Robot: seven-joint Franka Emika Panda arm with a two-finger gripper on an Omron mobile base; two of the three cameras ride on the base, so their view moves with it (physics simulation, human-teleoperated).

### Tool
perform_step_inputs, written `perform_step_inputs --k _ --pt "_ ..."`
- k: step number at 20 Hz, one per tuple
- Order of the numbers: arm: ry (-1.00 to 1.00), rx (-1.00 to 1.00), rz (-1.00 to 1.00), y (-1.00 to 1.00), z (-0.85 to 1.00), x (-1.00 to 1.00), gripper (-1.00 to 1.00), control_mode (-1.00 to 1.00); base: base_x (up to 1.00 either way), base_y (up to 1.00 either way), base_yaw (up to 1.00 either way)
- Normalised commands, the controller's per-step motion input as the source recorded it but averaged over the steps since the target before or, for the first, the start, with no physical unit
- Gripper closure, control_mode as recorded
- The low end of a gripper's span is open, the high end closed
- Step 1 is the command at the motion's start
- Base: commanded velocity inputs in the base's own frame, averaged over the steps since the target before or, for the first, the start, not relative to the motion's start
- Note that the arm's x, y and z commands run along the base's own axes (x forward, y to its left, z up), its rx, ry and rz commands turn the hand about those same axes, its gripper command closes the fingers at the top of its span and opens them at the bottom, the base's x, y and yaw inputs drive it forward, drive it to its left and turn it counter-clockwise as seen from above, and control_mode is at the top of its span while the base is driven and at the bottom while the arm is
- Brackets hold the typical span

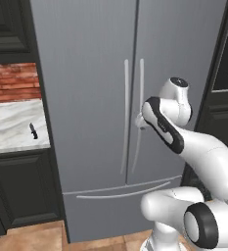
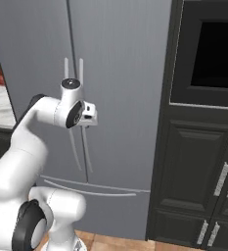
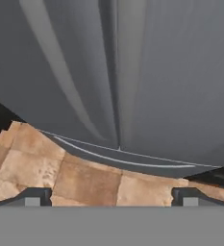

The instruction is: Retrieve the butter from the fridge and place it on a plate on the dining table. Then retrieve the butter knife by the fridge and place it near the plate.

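I see the fridge (image 1: 96, 98) doors shut, so nothing is done yet; my gripper (image 3: 111, 196) is wide and empty; the butter knife (image 1: 33, 131) lies at nine o'clock on the counter (image 1: 10, 122).

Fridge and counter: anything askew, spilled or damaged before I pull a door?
Nothing stands out. Both fridge doors are shut and flush, the handles undamaged. The knife lies on the counter left of it. Gripper open near the handles.
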Motion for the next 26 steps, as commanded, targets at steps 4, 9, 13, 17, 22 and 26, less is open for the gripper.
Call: perform_step_inputs --k 4,9,13,17,22,26 --pt "-0.12 0.0 0.0 -0.04 -0.08 0.96 -1.0 -1.0 0.0 0.0 0.0" --pt "0.0 0.0 0.0 0.0 -0.21 0.97 -1.0 -1.0 0.0 0.0 0.0" --pt "0.0 0.02 0.0 0.0 -0.32 0.69 -1.0 -1.0 0.0 0.0 0.0" --pt "-0.09 0.0 0.0 0.0 -0.49 0.47 -1.0 -1.0 0.0 0.0 0.0" --pt "-0.32 -0.03 -0.02 0.19 -0.61 0.37 -1.0 -1.0 0.0 0.0 0.0" --pt "-0.55 -0.14 -0.02 0.41 -0.71 0.18 -1.0 -1.0 0.0 0.0 0.0"
